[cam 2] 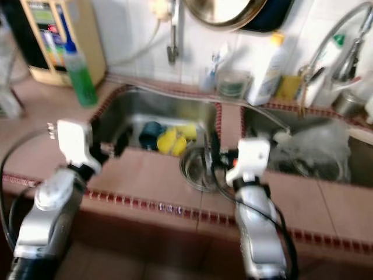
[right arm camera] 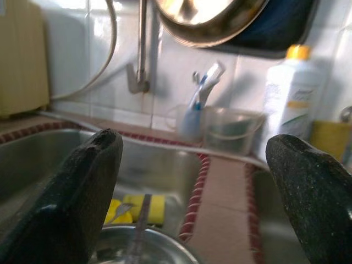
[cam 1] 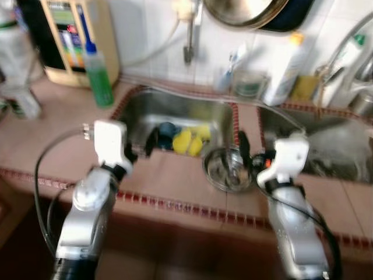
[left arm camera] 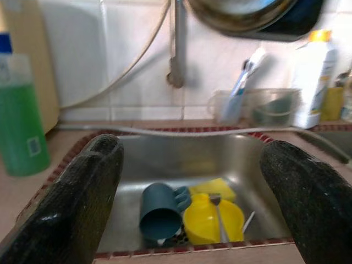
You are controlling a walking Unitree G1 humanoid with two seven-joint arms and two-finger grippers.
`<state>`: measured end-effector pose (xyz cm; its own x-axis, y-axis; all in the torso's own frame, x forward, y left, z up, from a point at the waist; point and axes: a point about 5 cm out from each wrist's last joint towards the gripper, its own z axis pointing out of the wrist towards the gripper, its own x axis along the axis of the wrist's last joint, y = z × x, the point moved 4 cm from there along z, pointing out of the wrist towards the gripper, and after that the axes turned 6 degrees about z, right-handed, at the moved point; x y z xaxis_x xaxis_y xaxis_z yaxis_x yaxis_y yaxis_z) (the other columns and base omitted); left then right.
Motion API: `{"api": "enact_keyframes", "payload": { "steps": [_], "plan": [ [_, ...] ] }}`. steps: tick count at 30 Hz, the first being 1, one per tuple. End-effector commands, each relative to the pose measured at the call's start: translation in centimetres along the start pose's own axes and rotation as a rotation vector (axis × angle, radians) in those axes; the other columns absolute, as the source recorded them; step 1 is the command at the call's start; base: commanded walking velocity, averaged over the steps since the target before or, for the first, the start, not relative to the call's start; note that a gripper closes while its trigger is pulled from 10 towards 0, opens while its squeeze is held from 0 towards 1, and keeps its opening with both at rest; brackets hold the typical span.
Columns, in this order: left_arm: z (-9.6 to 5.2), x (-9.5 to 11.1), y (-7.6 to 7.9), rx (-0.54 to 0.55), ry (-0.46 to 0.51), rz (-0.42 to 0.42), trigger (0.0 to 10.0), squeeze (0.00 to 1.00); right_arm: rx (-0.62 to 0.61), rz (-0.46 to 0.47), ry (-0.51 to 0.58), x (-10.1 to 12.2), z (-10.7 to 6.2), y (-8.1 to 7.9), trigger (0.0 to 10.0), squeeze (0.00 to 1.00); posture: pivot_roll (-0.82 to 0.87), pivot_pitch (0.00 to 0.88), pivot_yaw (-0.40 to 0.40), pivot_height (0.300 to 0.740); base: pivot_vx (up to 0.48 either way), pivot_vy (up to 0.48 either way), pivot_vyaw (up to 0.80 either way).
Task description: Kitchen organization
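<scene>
- Nearest cam: two silver arms over the front edge of the pink-tiled table (cam 1: pixel 169 175). Left gripper (cam 1: pixel 140 149) sits at the near rim of the left steel sink basin (cam 1: pixel 175 111); right gripper (cam 1: pixel 247 154) is just beside a round steel bowl (cam 1: pixel 227 169).
- Jaws: both wide open w/ nothing held. Left wrist view shows its black fingers (left arm camera: pixel 77 203) spread either side of the basin; right wrist view shows the same spread above the bowl rim.
- Task things: in the basin lie a dark teal plastic cup (left arm camera: pixel 159 212) on its side, touching a yellow plastic bowl (left arm camera: pixel 212 220) w/ a metal spoon (left arm camera: pixel 217 212) across it, and a yellow sponge (left arm camera: pixel 214 187) behind. Steel bowl rests at the rim between the two basins, utensil inside.
- Nearby: green liquid soap bottle (cam 1: pixel 99 73) on the table left of the sink, white bottle w/ yellow cap (cam 1: pixel 285 70) at the back wall.
- Risks, as I judge: steel bowl sits on an edge, so a nudge from the right jaws could tip it into a basin. Cup is round and lying down, so it may roll out of a pinch. Head views are blurred, so aim could be off.
</scene>
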<state>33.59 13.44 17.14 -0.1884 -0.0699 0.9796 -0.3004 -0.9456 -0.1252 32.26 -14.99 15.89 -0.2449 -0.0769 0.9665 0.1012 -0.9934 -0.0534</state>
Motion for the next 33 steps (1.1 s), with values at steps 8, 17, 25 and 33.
{"api": "enact_keyframes", "payload": {
  "steps": [8, 17, 25, 33],
  "plan": [
    [0.1, 0.4, 0.6, -0.074, 0.004, 0.053, 10.0, 0.00, -0.026, -0.007, -0.040, -0.9, -0.1, 0.2, 10.0, 0.00, 0.06, 0.000, -0.025, 0.740, 0.000, 0.000, 0.00],
    [-1.0, 0.3, 3.7, -0.295, 0.018, 0.132, 10.0, 0.00, 0.028, 0.002, -0.156, -2.9, 0.1, -0.4, 10.0, 0.00, 0.05, 0.000, -0.013, 0.740, 0.000, 0.000, 0.00],
    [-1.9, 0.5, 5.6, -0.422, 0.034, 0.160, 10.0, 0.00, 0.061, -0.012, -0.243, -4.3, 0.9, -1.2, 10.0, 0.00, 0.05, 0.000, -0.014, 0.740, 0.000, 0.000, 0.00],
    [-2.4, 1.7, 7.4, -0.485, 0.094, 0.158, 10.0, 0.00, 0.009, 0.071, -0.302, -4.8, 1.8, -1.1, 10.0, 0.00, 0.05, 0.000, -0.026, 0.740, 0.000, 0.000, 0.00]
  ]
}}
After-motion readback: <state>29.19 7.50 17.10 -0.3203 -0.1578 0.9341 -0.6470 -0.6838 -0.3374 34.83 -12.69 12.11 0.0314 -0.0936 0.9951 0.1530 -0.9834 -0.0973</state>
